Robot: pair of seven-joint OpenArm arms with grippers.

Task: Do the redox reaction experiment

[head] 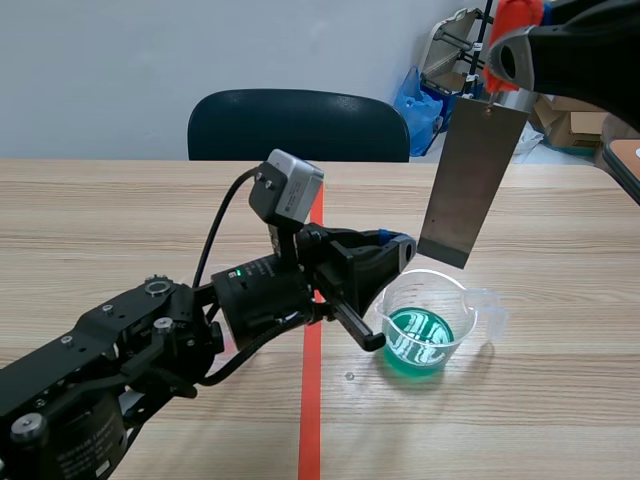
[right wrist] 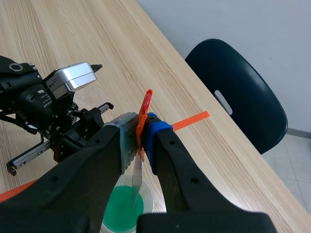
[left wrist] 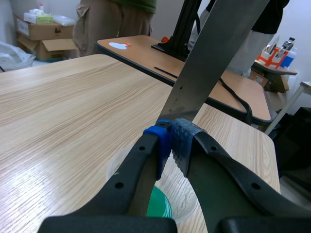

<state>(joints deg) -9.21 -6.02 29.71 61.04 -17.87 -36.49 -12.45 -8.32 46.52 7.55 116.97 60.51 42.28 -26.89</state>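
My right claw [right wrist: 141, 131] is pinched hard on the orange-red clip [right wrist: 145, 109] at the top edge of the metal plate [head: 470, 180]. Gripping there keeps my pads clear of the metal, and the plate hangs straight down, slightly tilted, like a blade. It sits high over the beaker [head: 470, 300], with its lower edge just above the rim and not in the green liquid [head: 420, 340] as far as I can judge. My right wrist view shows it edge-on, aimed at the green pool.

My left claw [head: 400, 245] is raised above the beaker's rim on the side nearer the tape line [head: 311, 400], fingertips up by the plate's lower edge. Its 2 pads [left wrist: 184, 141] are pressed almost together with nothing visible between them. The plate rises just ahead of them, and this claw is up at its lower end – too high to stop the light beaker from sliding, and not gripping it.

The beaker stands on the bare table [head: 120, 220], near the tape line.

Next comes 1 careful move – drawing my left claw back to the left while the plate stays held still above the beaker.
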